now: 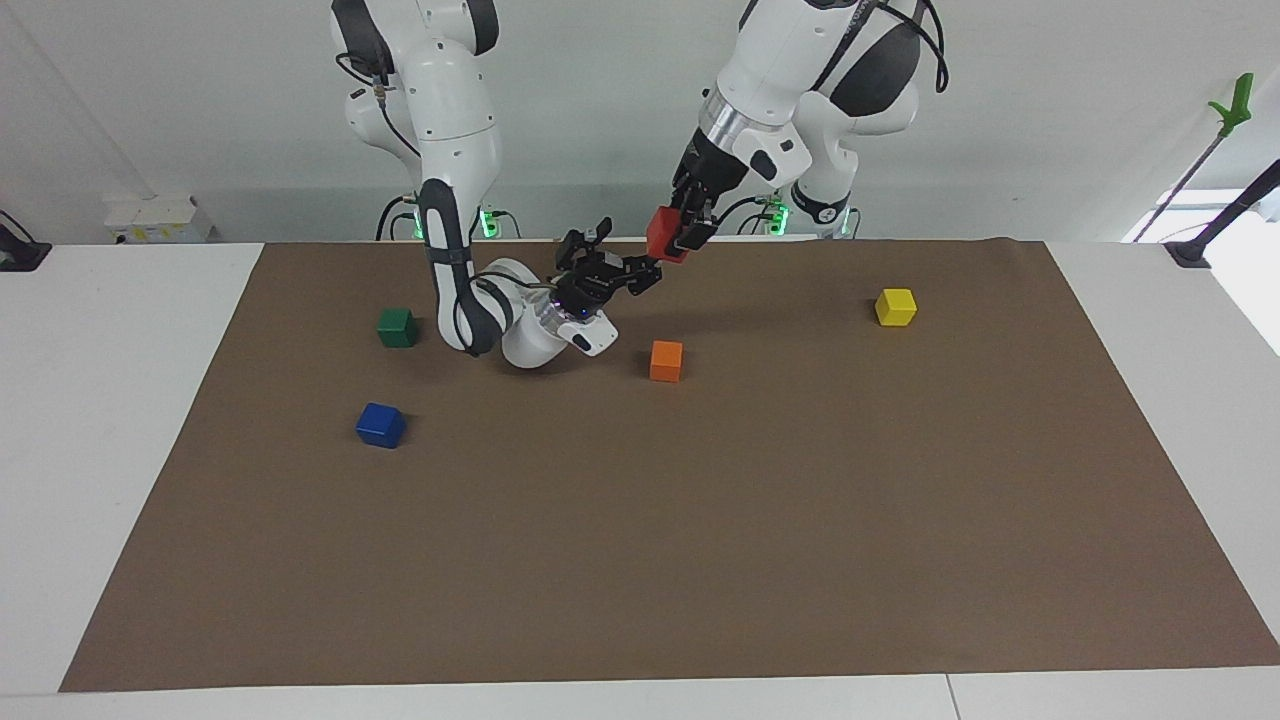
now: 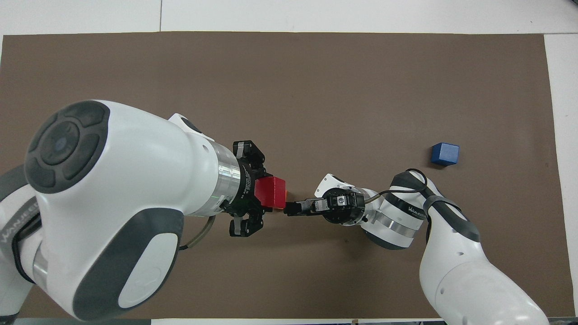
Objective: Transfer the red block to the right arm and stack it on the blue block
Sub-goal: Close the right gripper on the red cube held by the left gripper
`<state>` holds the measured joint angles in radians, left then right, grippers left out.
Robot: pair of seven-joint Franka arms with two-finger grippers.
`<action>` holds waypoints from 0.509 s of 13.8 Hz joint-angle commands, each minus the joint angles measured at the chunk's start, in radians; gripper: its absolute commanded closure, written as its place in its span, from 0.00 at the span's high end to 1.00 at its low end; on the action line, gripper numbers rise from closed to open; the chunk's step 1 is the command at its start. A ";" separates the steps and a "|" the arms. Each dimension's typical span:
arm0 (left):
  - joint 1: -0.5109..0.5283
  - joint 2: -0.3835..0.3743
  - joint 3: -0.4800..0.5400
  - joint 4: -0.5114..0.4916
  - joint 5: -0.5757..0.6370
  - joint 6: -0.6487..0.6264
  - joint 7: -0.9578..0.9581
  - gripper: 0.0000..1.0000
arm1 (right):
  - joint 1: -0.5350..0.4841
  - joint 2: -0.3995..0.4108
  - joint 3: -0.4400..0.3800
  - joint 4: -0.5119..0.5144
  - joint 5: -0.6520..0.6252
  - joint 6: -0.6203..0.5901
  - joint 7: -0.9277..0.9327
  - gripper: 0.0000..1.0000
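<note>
The red block (image 1: 661, 230) hangs in the air over the middle of the mat, with my left gripper (image 1: 674, 238) shut on it; in the overhead view the red block (image 2: 271, 191) juts from the left gripper (image 2: 263, 193). My right gripper (image 1: 626, 254) is open, tilted up, its tips just short of the block on the right arm's side and slightly lower; from above the right gripper (image 2: 293, 209) shows edge-on. I cannot tell whether it touches the block. The blue block (image 1: 380, 425) (image 2: 445, 154) sits alone on the mat toward the right arm's end.
A brown mat (image 1: 700, 560) covers the table. A green block (image 1: 397, 327) lies nearer the robots than the blue one. An orange block (image 1: 666, 360) sits mid-table under the handover spot. A yellow block (image 1: 895, 306) lies toward the left arm's end.
</note>
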<state>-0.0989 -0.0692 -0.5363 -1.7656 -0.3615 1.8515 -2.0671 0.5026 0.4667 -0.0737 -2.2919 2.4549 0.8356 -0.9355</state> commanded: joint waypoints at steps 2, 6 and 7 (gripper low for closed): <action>-0.015 -0.044 0.015 -0.044 -0.037 0.028 -0.021 0.00 | 0.002 0.010 0.006 0.017 0.021 0.016 -0.025 1.00; -0.033 -0.053 0.015 -0.061 -0.042 0.058 -0.021 0.00 | 0.007 0.041 0.006 0.055 0.036 0.039 -0.075 1.00; -0.042 -0.057 0.015 -0.073 -0.042 0.072 -0.022 0.00 | 0.019 0.073 0.006 0.086 0.035 0.033 -0.106 1.00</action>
<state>-0.1162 -0.0801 -0.5364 -1.7807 -0.3795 1.8772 -2.0786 0.5050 0.4754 -0.0738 -2.2696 2.4650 0.8634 -0.9812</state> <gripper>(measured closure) 0.458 0.000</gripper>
